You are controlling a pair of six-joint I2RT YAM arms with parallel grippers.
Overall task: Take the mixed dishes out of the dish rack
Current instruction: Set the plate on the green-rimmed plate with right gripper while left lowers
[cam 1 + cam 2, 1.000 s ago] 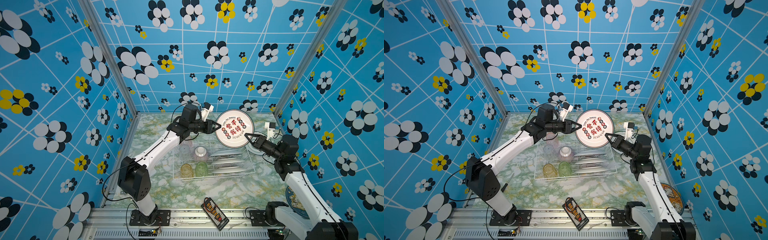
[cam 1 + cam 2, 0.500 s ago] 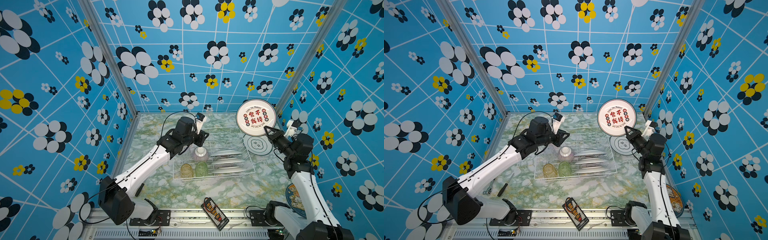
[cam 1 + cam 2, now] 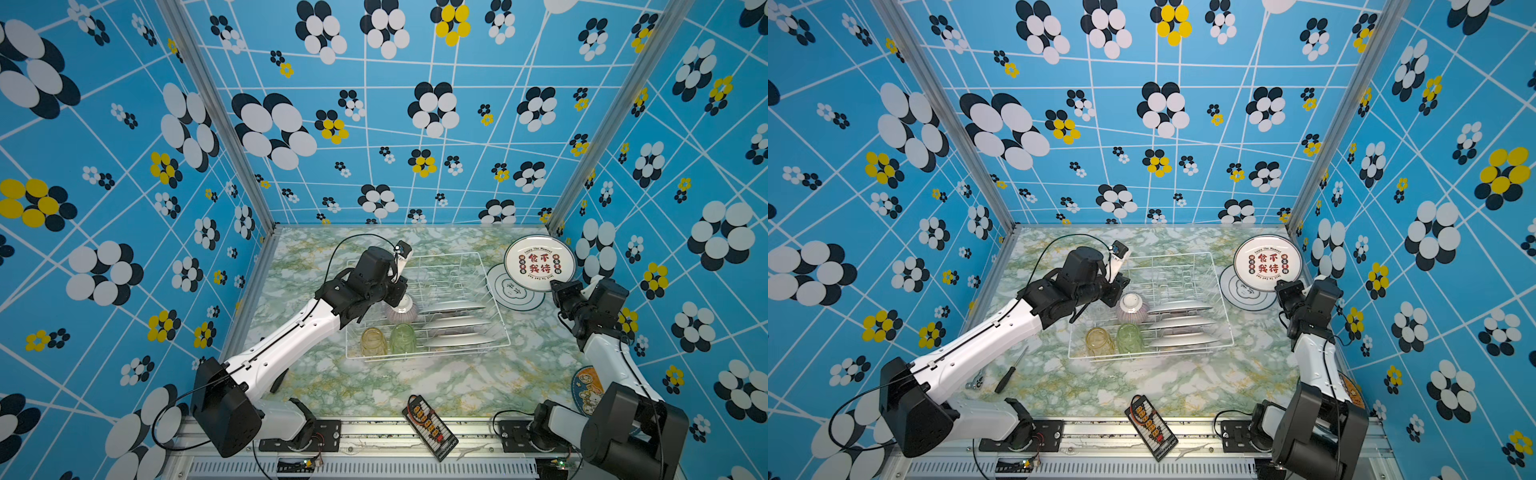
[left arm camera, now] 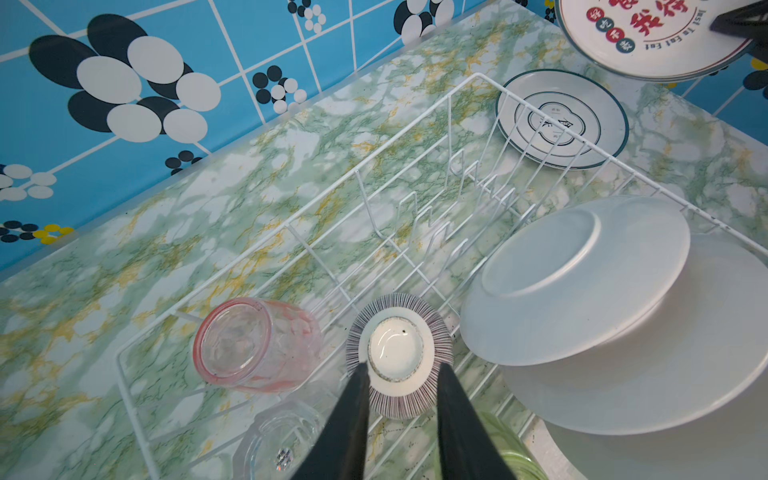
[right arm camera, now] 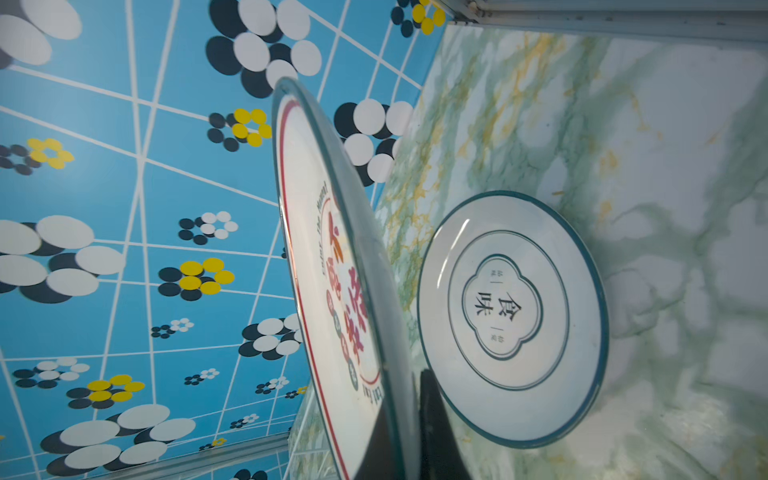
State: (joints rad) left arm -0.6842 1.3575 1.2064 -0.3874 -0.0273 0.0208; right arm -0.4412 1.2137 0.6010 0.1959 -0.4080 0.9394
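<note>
at the far left of the marble table [image 3: 1183, 386] a screwdriver [image 3: 1011, 370] lies loose beside the left arm. the left gripper [image 4: 402, 366] points down into the left end of the dish rack [image 3: 432, 255]. its claw is narrowly parted, both fingertips in the air above the purple-striped bowl [image 4: 397, 349]. the bowl sits upside down inside the rack. next to it the wrist view shows the pink tumbler [image 4: 253, 345], its base turned toward the camera, and the clear tumbler [image 4: 282, 440] nearer the lens; in both top views the arm hides these two. along the rack's near edge the yellow tumbler [image 3: 372, 341] and the green tumbler [image 3: 402, 338] stand side by side. the right half of the rack holds three white plates [image 3: 455, 324] on edge between the prongs, one behind another. in front of the rack lies a black board [image 3: 430, 422]. right of the rack, outside it, the flat plate [image 3: 509, 293] lies face up on the table. the right gripper [image 3: 557, 286] is clamped on the rim of the lettered plate [image 3: 539, 262], held tilted in the air above the flat plate. a blue mat [image 3: 586, 388] lies by the right arm.
</note>
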